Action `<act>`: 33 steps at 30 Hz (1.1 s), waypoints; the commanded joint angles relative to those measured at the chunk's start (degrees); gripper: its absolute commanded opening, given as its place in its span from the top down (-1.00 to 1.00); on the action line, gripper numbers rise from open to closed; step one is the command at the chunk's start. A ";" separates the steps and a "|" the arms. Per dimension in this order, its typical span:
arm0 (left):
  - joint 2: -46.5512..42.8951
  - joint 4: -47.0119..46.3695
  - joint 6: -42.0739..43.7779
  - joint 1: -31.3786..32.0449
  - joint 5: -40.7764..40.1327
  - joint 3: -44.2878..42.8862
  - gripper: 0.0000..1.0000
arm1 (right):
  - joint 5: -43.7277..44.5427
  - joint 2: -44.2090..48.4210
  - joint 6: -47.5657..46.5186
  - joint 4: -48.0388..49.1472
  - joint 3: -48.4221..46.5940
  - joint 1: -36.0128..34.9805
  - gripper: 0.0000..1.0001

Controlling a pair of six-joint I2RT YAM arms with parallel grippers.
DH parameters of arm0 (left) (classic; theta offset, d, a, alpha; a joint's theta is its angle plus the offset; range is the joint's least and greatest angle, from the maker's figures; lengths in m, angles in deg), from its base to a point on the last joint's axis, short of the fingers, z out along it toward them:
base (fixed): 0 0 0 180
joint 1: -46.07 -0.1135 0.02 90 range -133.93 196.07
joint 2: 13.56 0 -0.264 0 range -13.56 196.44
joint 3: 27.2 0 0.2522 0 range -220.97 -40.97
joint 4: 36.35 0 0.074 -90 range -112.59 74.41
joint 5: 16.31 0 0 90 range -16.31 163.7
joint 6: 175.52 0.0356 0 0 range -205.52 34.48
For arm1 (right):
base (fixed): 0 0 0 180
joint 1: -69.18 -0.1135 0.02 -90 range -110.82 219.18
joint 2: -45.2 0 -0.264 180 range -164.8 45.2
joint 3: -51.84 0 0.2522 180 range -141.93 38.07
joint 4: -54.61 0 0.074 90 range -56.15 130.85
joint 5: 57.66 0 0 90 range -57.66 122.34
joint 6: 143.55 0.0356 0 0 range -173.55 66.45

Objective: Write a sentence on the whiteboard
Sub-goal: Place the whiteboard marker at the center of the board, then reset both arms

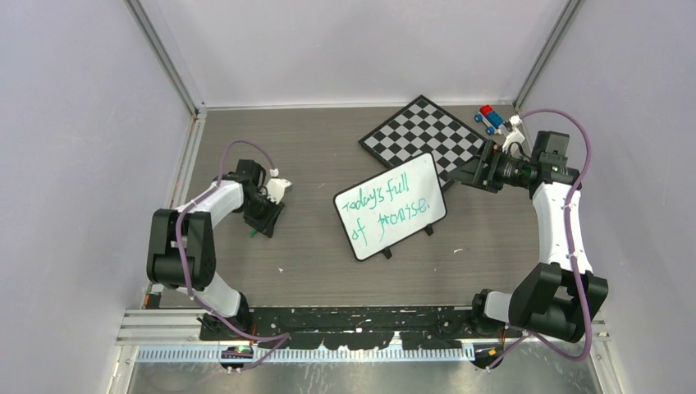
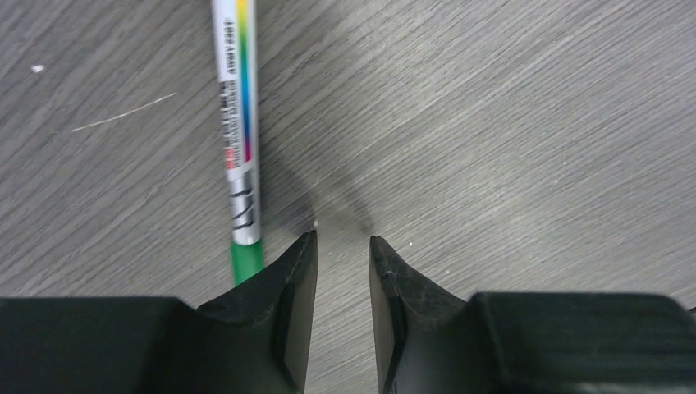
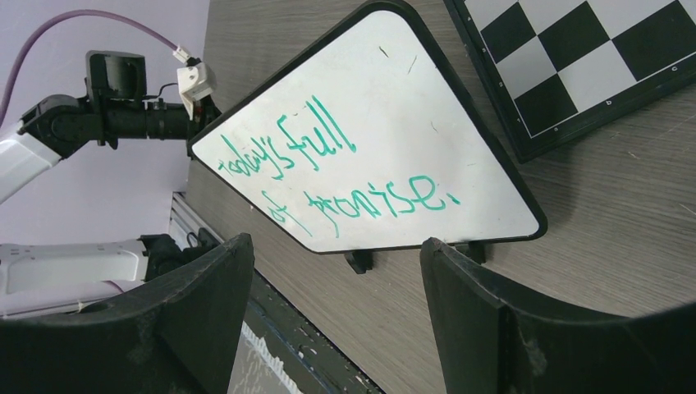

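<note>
Closest in, the left gripper (image 2: 342, 242) points down at the grey table (image 2: 509, 123) with its fingers a narrow gap apart and nothing between them. The marker (image 2: 238, 123) lies loose on the wood just beside one finger, its green end nearest the tip; whether that end is capped I cannot tell. The first risk sits here: a sideways shift or a careless pinch would likely nudge the round barrel and set it rolling, and a bare tip could streak the table. Further out, at the middle of the table, the whiteboard (image 1: 414, 174) stands propped at a tilt on its small black feet, well apart from the left gripper. The sentence (image 1: 387, 211) runs across it in green in two lines, "today's full of promise", so the writing looks done. The right gripper (image 3: 335, 246) faces the board's right-hand end with its fingers spread wide and empty, near the edge but apparently not touching it. That is the larger hazard: a forward move would probably tip or skid the light board, and a finger brushing its face could smear the ink. Behind the board lies the chessboard (image 1: 427, 131); whether the two touch I cannot tell.
</note>
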 commanded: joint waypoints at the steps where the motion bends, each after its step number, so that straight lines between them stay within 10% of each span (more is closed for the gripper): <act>1: 1.38 -2.02 1.16 1.40 -2.23 0.28 0.37 | -1.18 0.13 -1.23 0.58 -0.93 0.07 -0.57; 11: -2.64 5.30 0.06 1.75 0.51 -5.13 0.02 | 0.40 0.03 -1.81 -1.89 -3.92 0.13 -0.57; 17: -4.60 11.48 -0.75 1.25 4.19 -13.47 -0.98 | 3.20 -0.95 -6.50 -7.67 -8.92 0.08 -0.63; 26: -1.75 11.21 -12.88 -11.67 20.61 -29.31 -0.99 | 10.88 -5.16 -12.66 -13.15 -17.83 0.67 -0.73; 33: -4.00 1.31 -21.44 -20.58 21.03 -24.22 -1.00 | 15.75 -8.27 -14.23 -11.35 -15.63 3.64 -0.73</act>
